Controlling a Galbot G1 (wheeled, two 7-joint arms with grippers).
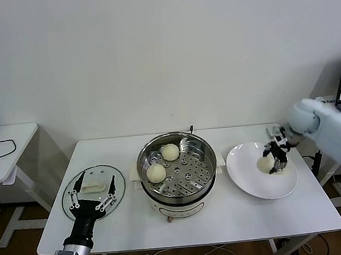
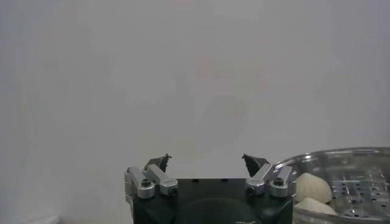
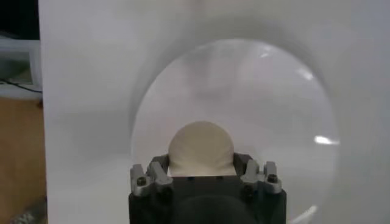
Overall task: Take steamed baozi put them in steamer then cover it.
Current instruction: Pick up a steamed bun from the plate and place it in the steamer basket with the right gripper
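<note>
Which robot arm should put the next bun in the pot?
The right one, probably. Its right hand is closed around a bun above the plate. The left hand hovers open over the lid.

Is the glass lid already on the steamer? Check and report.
No: the glass lid lies flat on the table left of the steamer, whose open tray shows two baozi.

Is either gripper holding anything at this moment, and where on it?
The right gripper is shut on a baozi over the plate, fingers on its opposite sides. The left gripper, above the cover, holds nothing.
</note>
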